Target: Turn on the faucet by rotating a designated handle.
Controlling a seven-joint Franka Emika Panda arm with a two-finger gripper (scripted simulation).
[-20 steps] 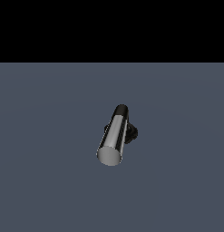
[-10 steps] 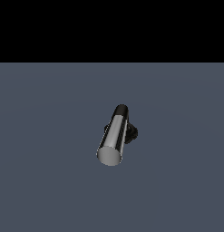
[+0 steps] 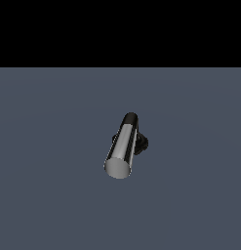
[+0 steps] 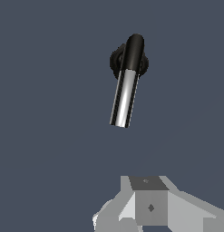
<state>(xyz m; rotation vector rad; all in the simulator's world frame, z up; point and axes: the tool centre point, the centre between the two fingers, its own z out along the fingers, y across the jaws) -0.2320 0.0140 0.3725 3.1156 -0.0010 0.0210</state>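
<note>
The approach is in hand: the tool [image 4: 131, 217], its jaw state untellable, must reach the handle [image 4: 124, 97] of the faucet [image 4: 129, 61].

Chrome-silver handle [image 3: 121, 146] gleams with a bright streak, flat grey at its end, on the faucet's [image 4: 128, 61] glossy black elbow and black scalloped base. Slate blue-grey floor [image 3: 44, 171], black band beyond. White-and-grey gripper [image 4: 149, 210], well apart from the handle.
</note>
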